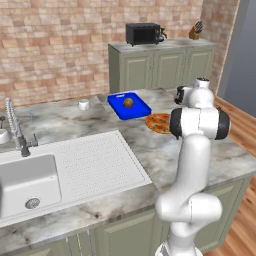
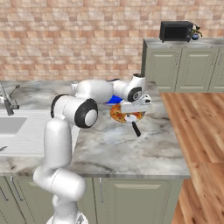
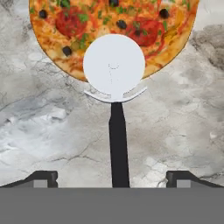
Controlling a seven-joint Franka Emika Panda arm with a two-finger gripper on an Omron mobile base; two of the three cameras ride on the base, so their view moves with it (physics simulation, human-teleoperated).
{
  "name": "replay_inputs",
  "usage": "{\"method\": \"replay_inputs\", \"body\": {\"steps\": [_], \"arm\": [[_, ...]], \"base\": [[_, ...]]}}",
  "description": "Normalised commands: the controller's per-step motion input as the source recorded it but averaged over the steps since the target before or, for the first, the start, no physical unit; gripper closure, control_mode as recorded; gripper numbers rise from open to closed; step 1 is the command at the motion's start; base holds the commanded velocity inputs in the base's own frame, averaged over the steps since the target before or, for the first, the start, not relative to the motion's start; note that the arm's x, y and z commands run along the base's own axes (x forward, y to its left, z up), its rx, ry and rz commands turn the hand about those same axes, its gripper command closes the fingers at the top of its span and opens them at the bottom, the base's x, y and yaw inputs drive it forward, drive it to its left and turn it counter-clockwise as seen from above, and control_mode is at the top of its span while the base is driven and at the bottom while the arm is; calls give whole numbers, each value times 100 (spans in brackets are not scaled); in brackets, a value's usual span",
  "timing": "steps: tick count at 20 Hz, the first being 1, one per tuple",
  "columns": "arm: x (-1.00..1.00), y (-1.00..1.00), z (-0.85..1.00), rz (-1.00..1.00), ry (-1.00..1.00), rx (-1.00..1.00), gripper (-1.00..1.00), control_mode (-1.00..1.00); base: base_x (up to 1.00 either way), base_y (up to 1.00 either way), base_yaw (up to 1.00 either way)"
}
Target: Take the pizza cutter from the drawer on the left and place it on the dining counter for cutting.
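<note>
The claw (image 2: 131,114) hangs low over the dining bench (image 2: 131,148) with its jaws spread wide and nothing between them; in the hand view the two fingertips (image 3: 43,178) stand far apart, either side of the black handle without touching it. The pizza cutter (image 3: 114,96) lies flat on the marble below, its pale wheel overlapping the near edge of the pizza (image 3: 109,26) and its handle running back toward the claw. In the right base view the cutter's handle (image 2: 136,128) slants out from beneath the hand. The arm rises from the base, bends at a dark elbow and reaches forward, wrist turned downward. Just beyond the pizza sits a blue tray (image 1: 131,111) holding a brown round item (image 1: 128,103). The sink (image 1: 25,182) and ribbed drainboard (image 1: 95,162) lie well apart to the left.
</note>
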Motion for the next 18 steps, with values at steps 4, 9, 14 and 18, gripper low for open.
{"method": "replay_inputs", "body": {"steps": [4,9,14,18], "arm": [[-56,69,55,-2,1,-3,-100,-100],[-65,71,61,0,0,-1,-100,-100],[-84,47,62,0,0,0,-100,-100],[-89,56,26,0,1,0,-100,-100]], "base": [[0,0,0],[0,0,0],[0,0,0],[0,0,0]]}}
